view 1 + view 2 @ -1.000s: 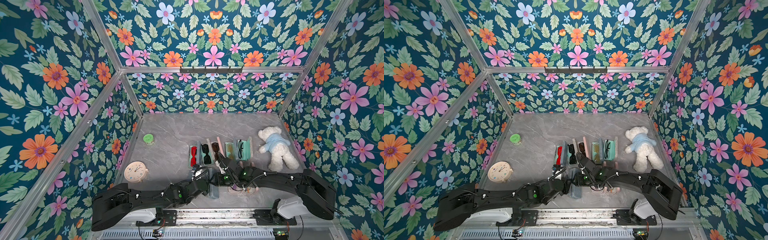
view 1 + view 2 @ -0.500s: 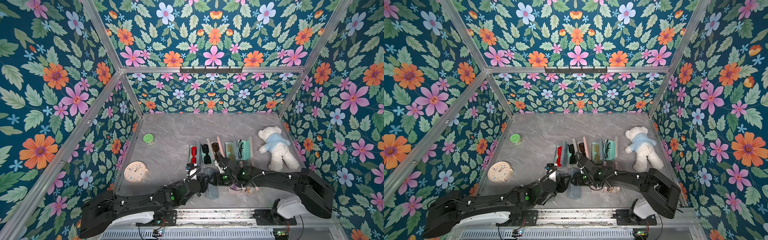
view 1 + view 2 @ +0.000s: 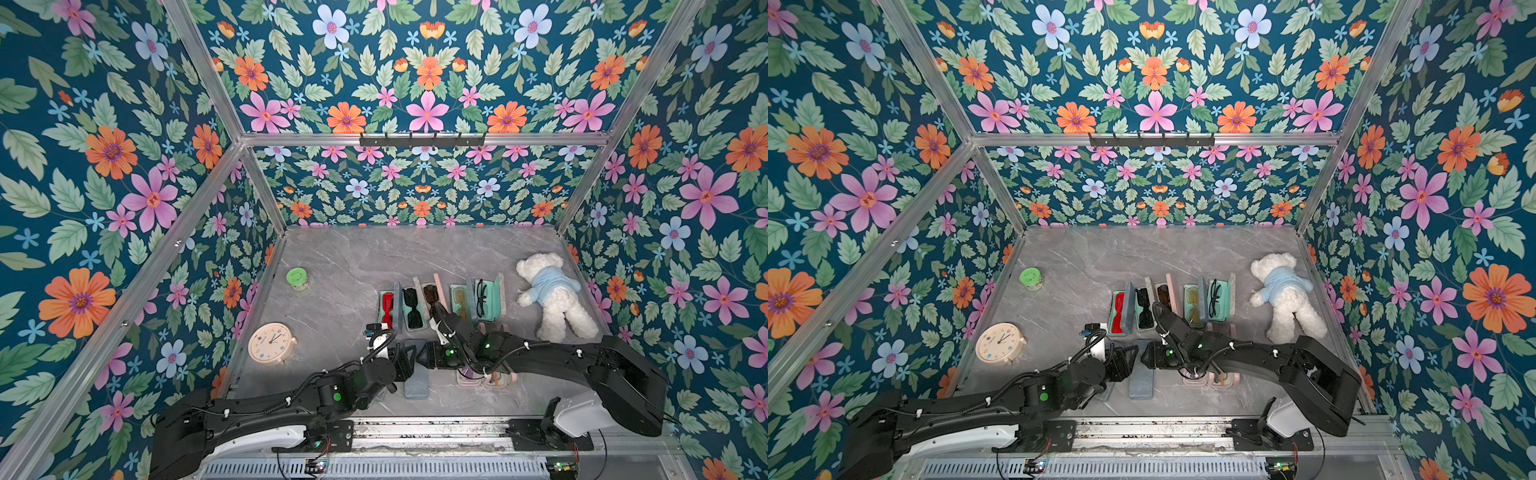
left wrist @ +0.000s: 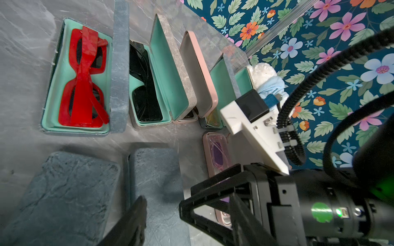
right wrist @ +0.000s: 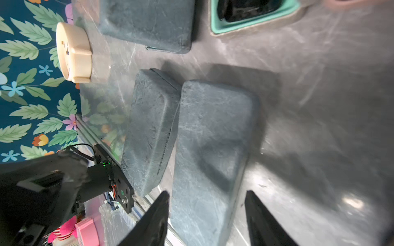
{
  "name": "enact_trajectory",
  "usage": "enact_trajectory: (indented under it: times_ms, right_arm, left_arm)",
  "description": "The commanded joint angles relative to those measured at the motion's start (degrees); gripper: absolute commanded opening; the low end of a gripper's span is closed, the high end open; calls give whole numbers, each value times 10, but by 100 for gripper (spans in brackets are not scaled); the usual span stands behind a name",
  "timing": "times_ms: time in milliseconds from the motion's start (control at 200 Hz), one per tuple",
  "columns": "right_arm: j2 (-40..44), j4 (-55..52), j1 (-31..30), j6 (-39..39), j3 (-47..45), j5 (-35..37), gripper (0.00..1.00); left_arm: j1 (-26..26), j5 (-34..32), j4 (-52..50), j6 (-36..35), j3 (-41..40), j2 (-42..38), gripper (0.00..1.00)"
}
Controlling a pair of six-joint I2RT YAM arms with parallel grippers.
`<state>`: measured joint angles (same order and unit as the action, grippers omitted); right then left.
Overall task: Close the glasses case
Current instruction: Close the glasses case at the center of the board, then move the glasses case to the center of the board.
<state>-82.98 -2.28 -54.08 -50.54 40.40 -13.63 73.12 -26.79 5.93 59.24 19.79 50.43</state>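
**Left arm folds back while both grippers stand loose over the shut case**

Since a second ago the left arm has drawn its elbow back and outward along the near rail. Its gripper (image 3: 406,360) is still nose to nose with the right gripper (image 3: 430,356).

Below them the blue-grey glasses case (image 3: 415,380) lies flat on the table (image 3: 353,257), lid down and shut. The right gripper's fingers (image 5: 156,221) stand wide, one on each side of the case's end. Whether they touch it I cannot tell.

Both left fingers show, one toward each side of the case, spread and holding nothing. Just outside one finger lies a second shut case (image 4: 64,191). On the far side of the fingers, a row of open cases (image 3: 492,301) holds glasses.
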Motion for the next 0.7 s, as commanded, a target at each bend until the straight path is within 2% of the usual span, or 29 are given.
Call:
enact_trajectory:
  times_ms: [0, 195, 315, 455, 600, 695]
  right_arm:
    - [20, -5, 1, 2, -4, 4, 63]
    - [79, -31, 5, 11, -8, 3, 74]
    - [129, -64, 16, 15, -25, 7, 76]
    - [174, -84, 34, 14, -68, 7, 77]
    - [169, -63, 34, 10, -102, 0, 77]
    - [144, -12, 33, 3, -122, -16, 76]
  left_arm:
    - [0, -19, -9, -16, 11, -3, 66]
    - [0, -32, -43, -40, 43, -3, 68]
    - [1, -39, -67, -65, 61, -4, 69]
    - [2, -66, -141, -77, 91, 1, 69]
    - [4, -78, -174, -85, 104, 1, 69]
    - [5, -79, -177, -87, 105, -1, 68]
